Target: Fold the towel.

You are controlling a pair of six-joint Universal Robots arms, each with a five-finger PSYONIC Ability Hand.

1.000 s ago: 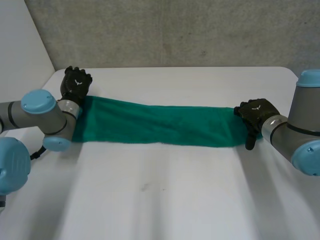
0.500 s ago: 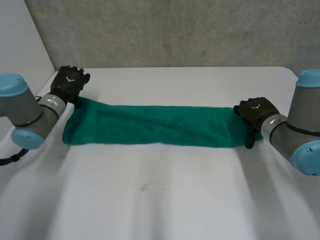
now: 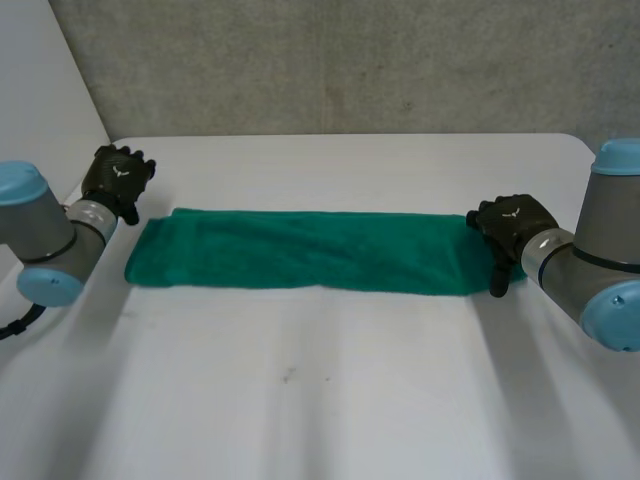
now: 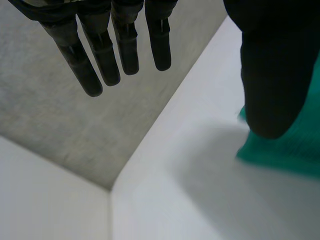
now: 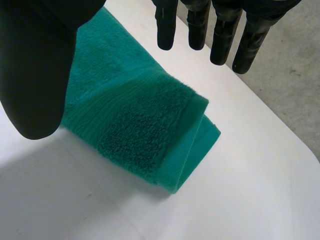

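The green towel (image 3: 300, 250) is lying flat on the white table (image 3: 330, 400) as a long folded strip, running across it from side to side. In the right wrist view its end (image 5: 145, 125) is showing doubled layers, and part of it is disappearing behind the thumb (image 5: 37, 75). The right hand (image 3: 512, 228) is sitting at the strip's right end with its fingers (image 5: 222, 35) straight and spread from the thumb, gripping nothing; whether it is touching the cloth is hard to tell. The left hand (image 3: 118, 178) is hanging just off the left end, apart from it, fingers (image 4: 107, 55) straight and empty. Its thumb (image 4: 272, 85) is covering part of the towel corner (image 4: 285, 152).
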